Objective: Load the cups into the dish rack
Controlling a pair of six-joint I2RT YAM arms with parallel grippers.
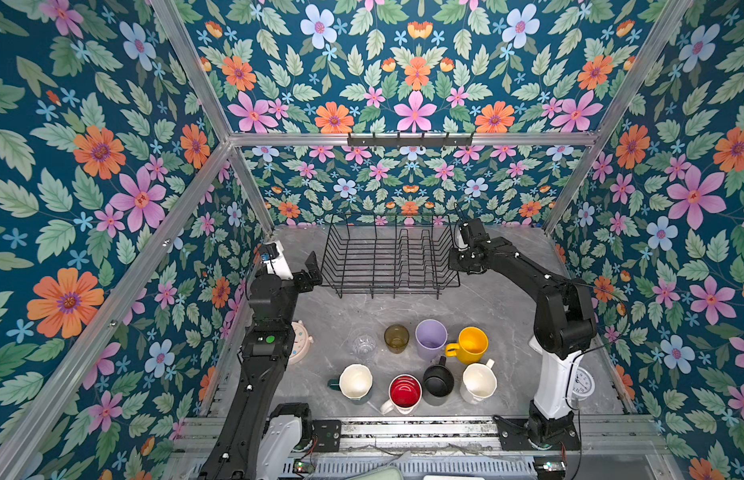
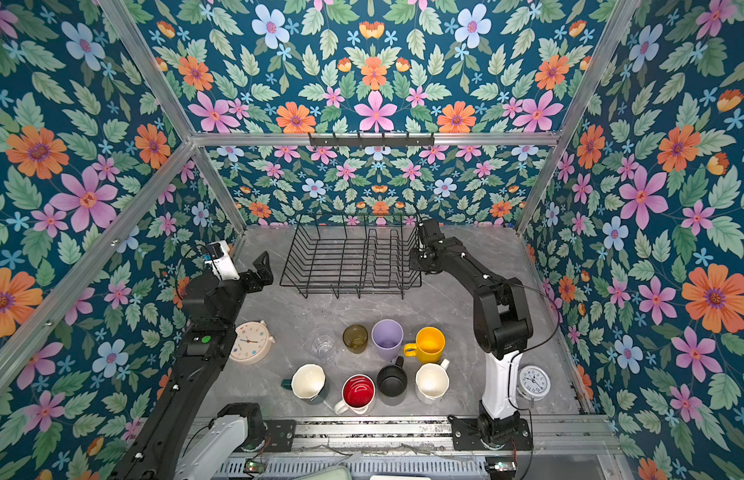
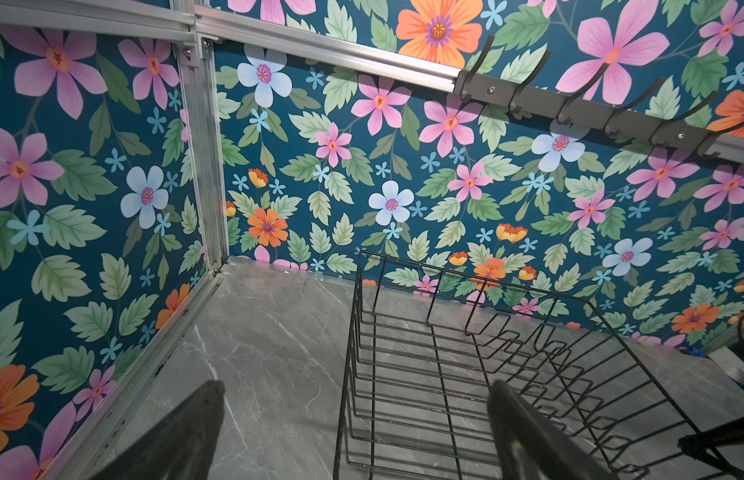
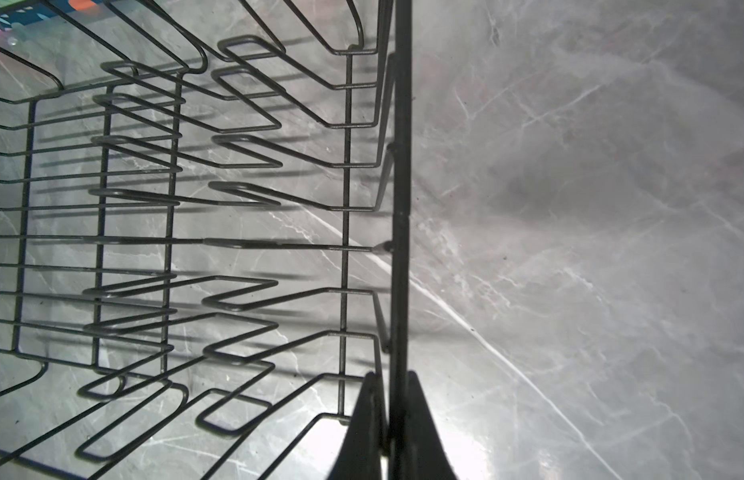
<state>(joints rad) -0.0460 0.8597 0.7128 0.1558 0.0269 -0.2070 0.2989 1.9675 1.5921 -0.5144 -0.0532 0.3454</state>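
The empty black wire dish rack (image 1: 386, 286) (image 2: 349, 286) stands at the back of the grey table. My right gripper (image 1: 456, 261) (image 4: 393, 378) is shut on the rack's right rim wire (image 4: 400, 166). My left gripper (image 1: 314, 270) (image 3: 357, 390) hangs open at the rack's left end (image 3: 403, 353), holding nothing. Near the front stand the cups: clear glass (image 1: 364, 345), olive tumbler (image 1: 396, 338), lilac tumbler (image 1: 430, 338), yellow mug (image 1: 470, 345), dark green mug (image 1: 355, 383), red-lined white mug (image 1: 404, 392), black mug (image 1: 438, 381) and cream mug (image 1: 479, 382).
A cream round clock (image 1: 299, 340) sits beside the left arm and a white clock (image 1: 582, 384) behind the right arm's base. A black hook rail (image 1: 409, 141) hangs on the back frame bar. Flowered walls close in three sides.
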